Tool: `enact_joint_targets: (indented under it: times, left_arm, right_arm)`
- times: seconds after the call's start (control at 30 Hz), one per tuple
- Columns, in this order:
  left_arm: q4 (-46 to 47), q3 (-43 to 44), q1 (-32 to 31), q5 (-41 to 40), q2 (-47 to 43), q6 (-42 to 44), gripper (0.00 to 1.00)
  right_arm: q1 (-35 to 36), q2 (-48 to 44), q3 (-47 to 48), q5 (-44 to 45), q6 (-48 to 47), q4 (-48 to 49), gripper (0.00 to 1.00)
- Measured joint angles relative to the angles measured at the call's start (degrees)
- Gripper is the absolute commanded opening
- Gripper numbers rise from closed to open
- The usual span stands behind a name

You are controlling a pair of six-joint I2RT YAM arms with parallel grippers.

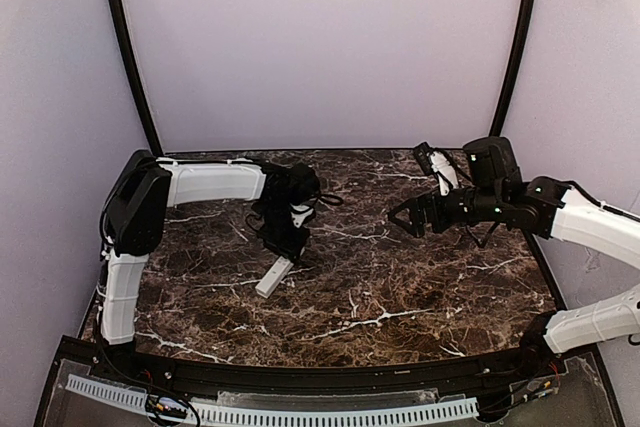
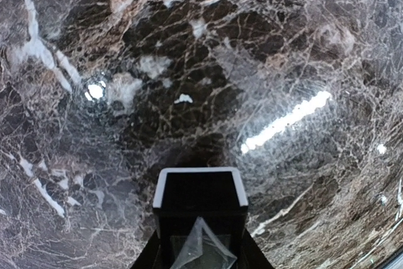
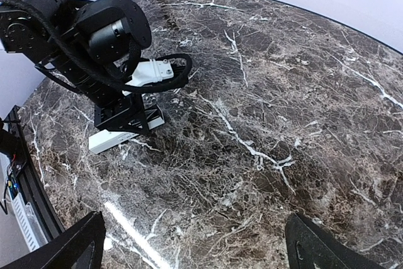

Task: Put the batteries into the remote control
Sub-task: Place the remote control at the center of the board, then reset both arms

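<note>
Marble table (image 1: 420,307) fills the lower half of the top view. Left arm (image 1: 205,184) reaches in from centre left, and right arm (image 1: 590,222) enters from the right edge. Right gripper (image 1: 403,217), right of centre, hangs above the table, its fingers (image 3: 69,247) spread wide and holding nothing. Left gripper (image 1: 287,244), left of centre, clamps the upper end of the remote control (image 1: 272,278), which lies on the table slanting toward lower left.

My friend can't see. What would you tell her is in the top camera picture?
The left gripper reaches down onto the far end of a white remote control lying on a dark marble table. The right gripper hangs open above the table to the right, holding nothing. No batteries show.
</note>
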Motion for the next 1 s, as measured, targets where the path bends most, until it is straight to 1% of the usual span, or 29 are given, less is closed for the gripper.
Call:
enact_joint_targets:
  times: [0.1, 0.13, 0.17, 0.2, 0.23, 0.27, 0.3, 0.37, 0.43, 0.53, 0.6, 0.7, 0.77, 0.87, 1.0]
  left_arm:
    - [-0.6, 1.1, 0.0, -0.4, 1.4, -0.4, 0.33]
    - [-0.6, 1.3, 0.0, -0.7, 1.5, -0.4, 0.38]
    - [-0.4, 1.4, 0.0, -1.1, 1.6, -0.5, 0.47]
    - [-0.2, 1.5, 0.0, -1.4, 1.7, -0.5, 0.51]
    - [0.0, 1.6, 0.0, -1.6, 1.9, -0.5, 0.61]
    - [0.0, 2.1, 0.0, -1.8, 2.1, -0.3, 0.66]
    - [0.1, 2.5, 0.0, -1.9, 2.3, -0.1, 0.75]
    - [0.0, 3.2, 0.0, -2.2, 2.6, 0.3, 0.88]
    - [-0.4, 3.7, 0.0, -2.4, 2.5, 0.7, 0.92]
    - [-0.4, 4.1, 0.1, -2.5, 1.9, 1.4, 0.95]
    - [-0.5, 4.1, 0.1, -2.5, 0.6, 2.1, 1.00]
    - [-0.4, 4.1, 0.2, -2.9, -3.3, 2.9, 1.00]
    - [0.4, 3.7, 0.2, -3.6, -7.7, 3.4, 1.00]
    - [3.7, 0.8, 0.6, -4.9, -16.8, 4.0, 1.00]
    - [11.6, -9.3, 2.0, -6.8, -32.3, 3.7, 1.00]
  right_arm:
    - [0.0, 0.0, 0.0, 0.0, -0.3, 0.0, 0.99]
    - [0.0, 0.0, 0.0, 0.0, -0.4, 0.0, 0.99]
    - [0.0, 0.0, 0.0, 0.0, -0.5, 0.0, 0.98]
    - [0.0, 0.0, 0.0, 0.0, -0.6, 0.1, 0.99]
    - [0.0, 0.0, -0.1, 0.0, -0.6, 0.1, 0.99]
    - [0.0, 0.0, -0.1, -0.1, -0.6, 0.1, 0.99]
    - [0.0, 0.0, -0.1, -0.2, -0.6, 0.1, 0.99]
    - [-0.1, 0.0, -0.1, -0.2, -0.6, 0.2, 0.99]
    - [-0.2, 0.0, -0.1, -0.4, -0.6, 0.2, 0.99]
    - [-0.3, 0.0, -0.1, -0.8, -0.6, 0.2, 0.99]
    - [-0.3, 0.0, -0.1, -1.3, -0.6, 0.2, 0.99]
    - [-0.3, 0.0, 0.0, -1.9, -1.1, 0.2, 0.99]
    - [-0.3, 0.1, 0.1, -2.2, -1.6, 0.1, 0.99]
    - [-0.3, 0.9, 1.3, -2.3, -2.5, -0.2, 0.98]
    - [-0.3, 2.9, 3.0, -2.7, -3.6, 0.1, 0.99]
